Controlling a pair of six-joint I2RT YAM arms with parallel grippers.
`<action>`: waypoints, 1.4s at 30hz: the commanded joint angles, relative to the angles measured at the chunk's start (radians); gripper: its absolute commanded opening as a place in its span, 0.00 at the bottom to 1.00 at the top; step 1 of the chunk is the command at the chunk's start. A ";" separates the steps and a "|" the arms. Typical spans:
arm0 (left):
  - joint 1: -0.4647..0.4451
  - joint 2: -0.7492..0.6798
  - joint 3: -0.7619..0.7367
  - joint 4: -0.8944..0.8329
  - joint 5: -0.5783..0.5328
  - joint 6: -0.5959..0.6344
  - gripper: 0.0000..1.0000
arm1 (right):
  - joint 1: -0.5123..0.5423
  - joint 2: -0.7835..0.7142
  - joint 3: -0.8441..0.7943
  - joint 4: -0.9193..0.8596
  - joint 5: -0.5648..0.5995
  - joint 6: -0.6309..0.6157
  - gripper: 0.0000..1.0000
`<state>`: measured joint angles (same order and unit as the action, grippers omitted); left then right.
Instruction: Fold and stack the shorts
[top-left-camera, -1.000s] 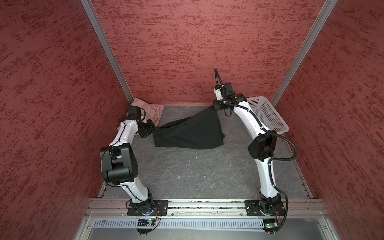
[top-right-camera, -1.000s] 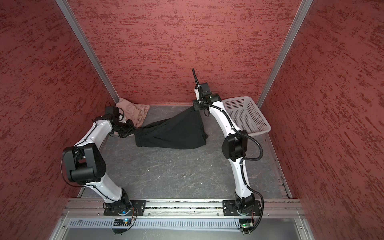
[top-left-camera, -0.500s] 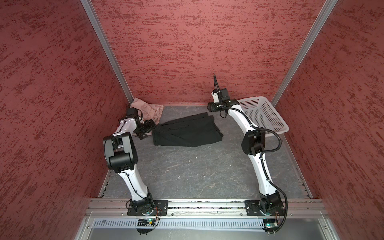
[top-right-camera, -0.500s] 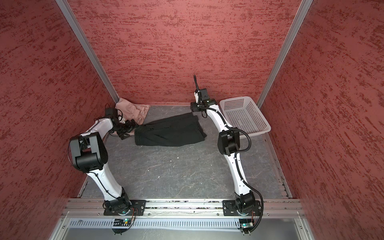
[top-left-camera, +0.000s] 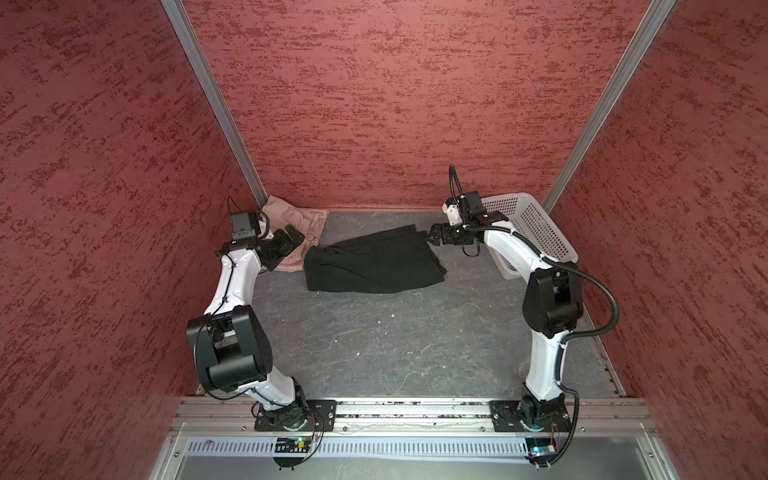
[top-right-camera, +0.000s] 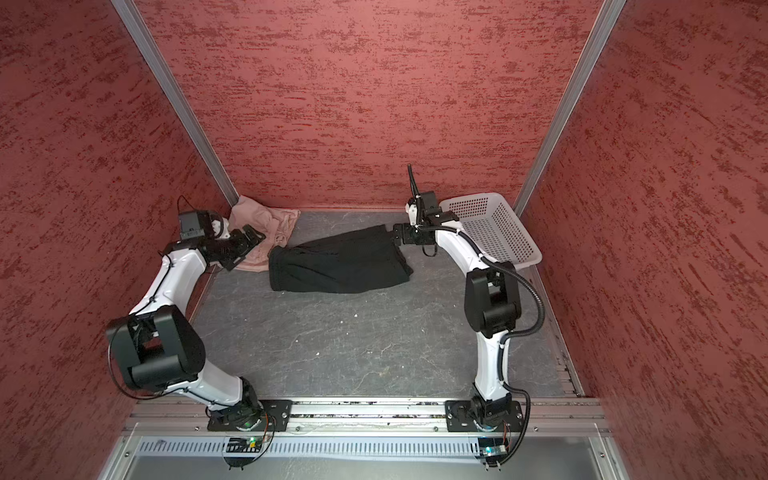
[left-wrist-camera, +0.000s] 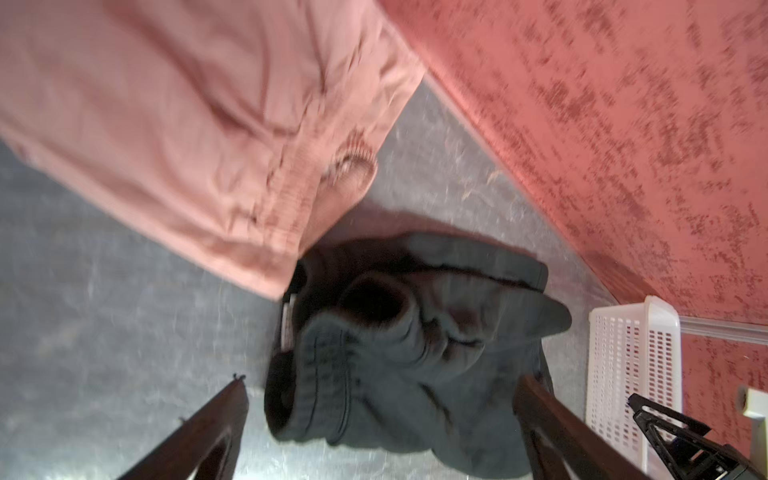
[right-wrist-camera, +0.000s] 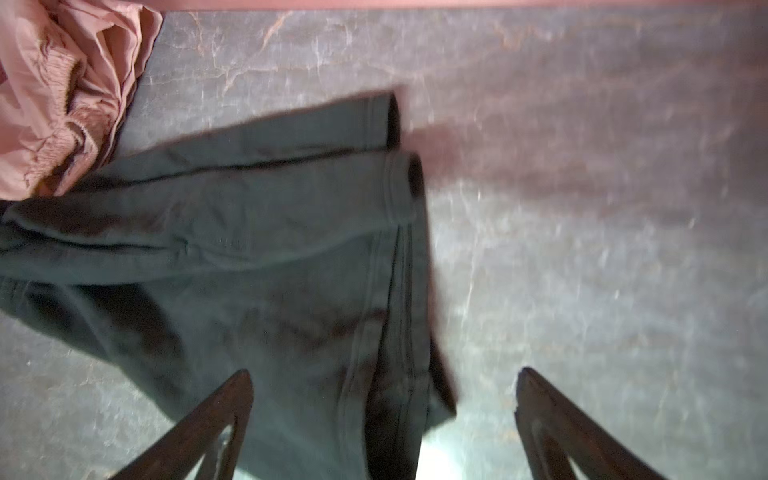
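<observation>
While the jaws of the left gripper (top-left-camera: 293, 240) and right gripper (top-left-camera: 433, 237) stand spread and empty, the black shorts (top-left-camera: 374, 264) lie folded at the table's far middle, waistband end against the pink shorts (top-left-camera: 301, 218) (crumpled in the corner). A regrasp pinching only the top layer would likely undo the fold.

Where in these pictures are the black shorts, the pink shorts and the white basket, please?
black shorts (top-left-camera: 374, 266): in a top view, on the middle of the folded fabric.
pink shorts (left-wrist-camera: 166, 124): in the left wrist view, on the flat leg fabric.
white basket (top-right-camera: 494, 232): in a top view, on its perforated floor.
</observation>
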<state>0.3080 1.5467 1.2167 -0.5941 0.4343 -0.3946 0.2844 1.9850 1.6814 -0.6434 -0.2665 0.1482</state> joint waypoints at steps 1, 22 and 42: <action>-0.001 -0.017 -0.131 0.033 0.040 -0.031 0.99 | -0.011 0.004 -0.112 0.097 -0.047 0.021 0.99; -0.003 -0.150 -0.275 0.024 0.065 -0.002 0.99 | -0.020 0.180 -0.180 0.225 -0.138 0.057 0.59; -0.217 -0.189 -0.114 -0.176 -0.078 0.151 0.99 | -0.059 -0.452 -0.738 -0.010 -0.015 0.195 0.24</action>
<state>0.1467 1.3777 1.0367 -0.7113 0.4313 -0.3340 0.2459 1.5917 0.9638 -0.5812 -0.3447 0.3164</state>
